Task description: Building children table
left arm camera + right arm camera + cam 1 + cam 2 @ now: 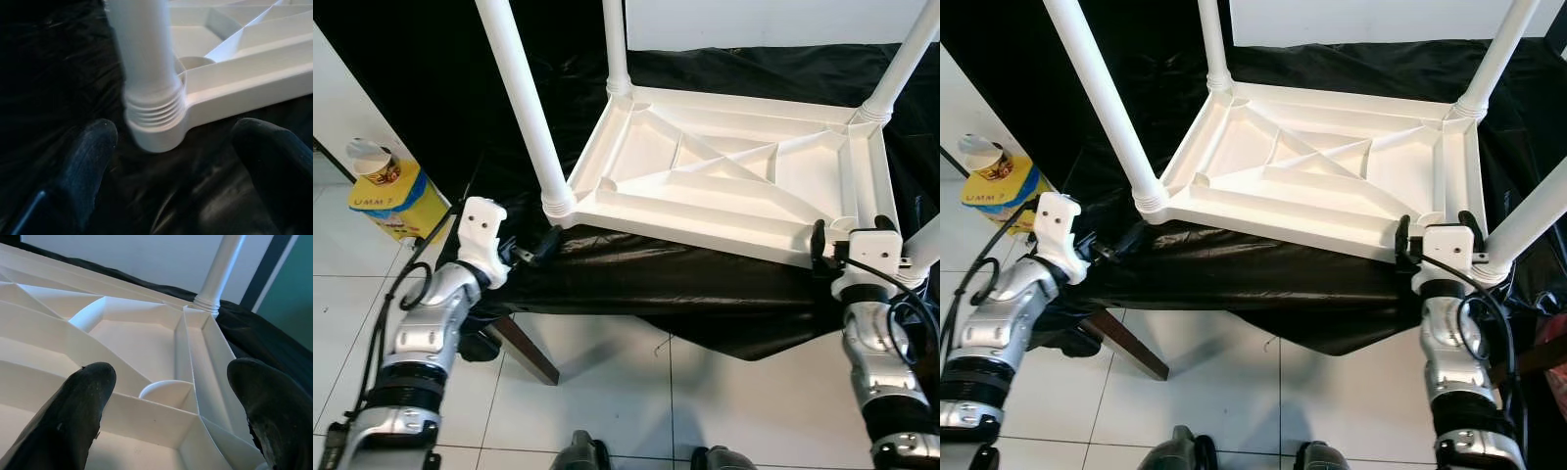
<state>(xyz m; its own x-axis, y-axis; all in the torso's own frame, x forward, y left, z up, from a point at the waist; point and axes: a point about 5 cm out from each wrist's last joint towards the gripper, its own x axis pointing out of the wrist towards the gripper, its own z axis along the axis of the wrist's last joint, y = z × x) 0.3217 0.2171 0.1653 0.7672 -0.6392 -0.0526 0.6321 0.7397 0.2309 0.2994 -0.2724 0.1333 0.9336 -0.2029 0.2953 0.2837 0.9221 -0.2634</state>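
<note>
A white plastic children's table (pixel 724 171) lies upside down on a black-draped surface. White legs stand up from its corners: the near left leg (pixel 524 98), the far left leg (pixel 616 44), the far right leg (pixel 901 64) and the near right leg (pixel 1533 220). My left gripper (pixel 540 247) is open, low on the cloth just short of the near left leg's threaded base (pixel 154 115), one finger (pixel 83 171) on each side and not touching. My right gripper (pixel 1436 233) is open over the table's near rim beside the right corner, above a round socket (pixel 161 389).
A yellow box with a paper cup (pixel 393 191) stands on the tiled floor at the left. A dark wooden leg (pixel 524 348) slants out from under the black cloth (pixel 636 274). My feet (pixel 582 455) are at the bottom edge. A white wall runs behind.
</note>
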